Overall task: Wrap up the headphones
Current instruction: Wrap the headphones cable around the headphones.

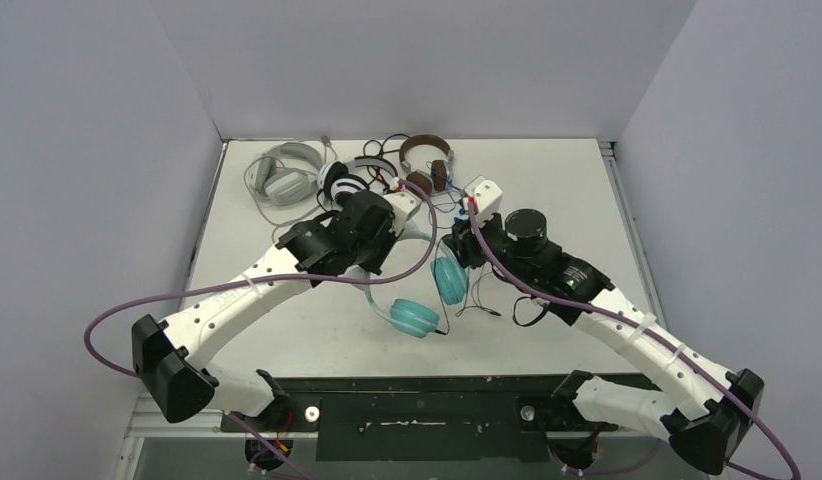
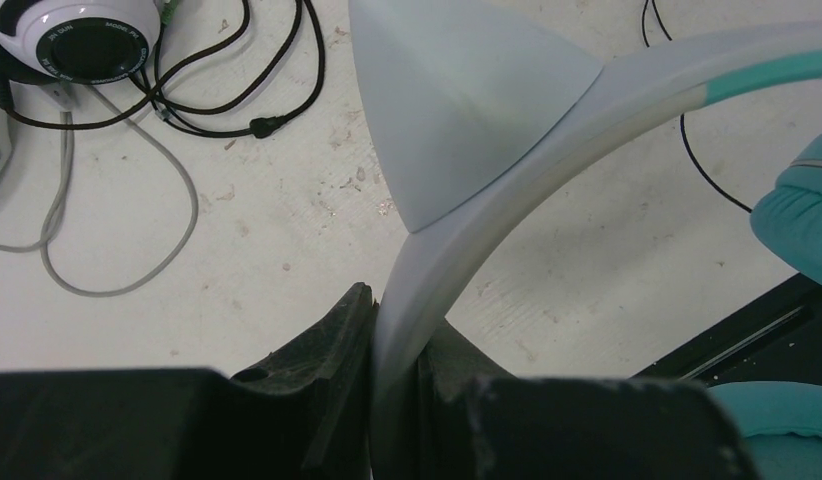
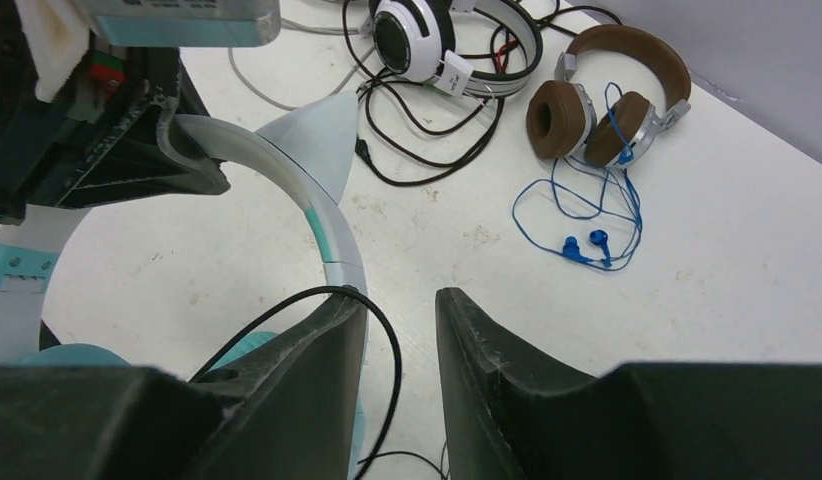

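The light teal headphones lie mid-table with two teal ear cups (image 1: 415, 318) and a white band (image 2: 457, 230). My left gripper (image 2: 395, 330) is shut on that band and holds it up off the table; it also shows in the top view (image 1: 387, 225). My right gripper (image 3: 400, 300) is open just right of the band (image 3: 287, 170), with the thin black cable (image 3: 392, 345) looped over its left fingertip and hanging in the gap between the jaws. In the top view the right gripper (image 1: 467, 235) is beside the right ear cup (image 1: 449, 280).
The brown headphones (image 3: 607, 95) with separate blue earbuds (image 3: 587, 220), the black-and-white headphones (image 3: 427, 35) with tangled black cable, and the pale grey headphones (image 1: 282, 175) lie along the table's back. Grey walls enclose the table on three sides.
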Action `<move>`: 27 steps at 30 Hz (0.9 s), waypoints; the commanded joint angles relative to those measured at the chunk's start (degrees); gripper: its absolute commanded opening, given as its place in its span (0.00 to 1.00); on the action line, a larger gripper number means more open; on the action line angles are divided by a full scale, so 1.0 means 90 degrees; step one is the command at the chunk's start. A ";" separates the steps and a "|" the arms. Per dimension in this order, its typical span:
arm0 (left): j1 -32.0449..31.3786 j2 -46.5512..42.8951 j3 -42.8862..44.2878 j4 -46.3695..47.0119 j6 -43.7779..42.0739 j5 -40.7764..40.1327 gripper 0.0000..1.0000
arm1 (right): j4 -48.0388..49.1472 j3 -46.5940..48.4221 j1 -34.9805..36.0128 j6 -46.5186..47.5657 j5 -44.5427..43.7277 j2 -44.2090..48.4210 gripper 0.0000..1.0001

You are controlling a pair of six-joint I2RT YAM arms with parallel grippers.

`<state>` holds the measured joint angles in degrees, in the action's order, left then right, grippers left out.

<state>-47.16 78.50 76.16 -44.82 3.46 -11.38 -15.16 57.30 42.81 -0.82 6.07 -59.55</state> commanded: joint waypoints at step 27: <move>0.1286 -0.0390 -0.0304 0.0659 0.0590 0.3440 0.00 | 0.0130 -0.0289 -0.1284 -0.0492 0.0101 0.0661 0.42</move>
<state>-37.58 77.80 74.22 -44.53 4.89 7.22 -17.82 56.07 36.56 -1.02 5.32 -57.65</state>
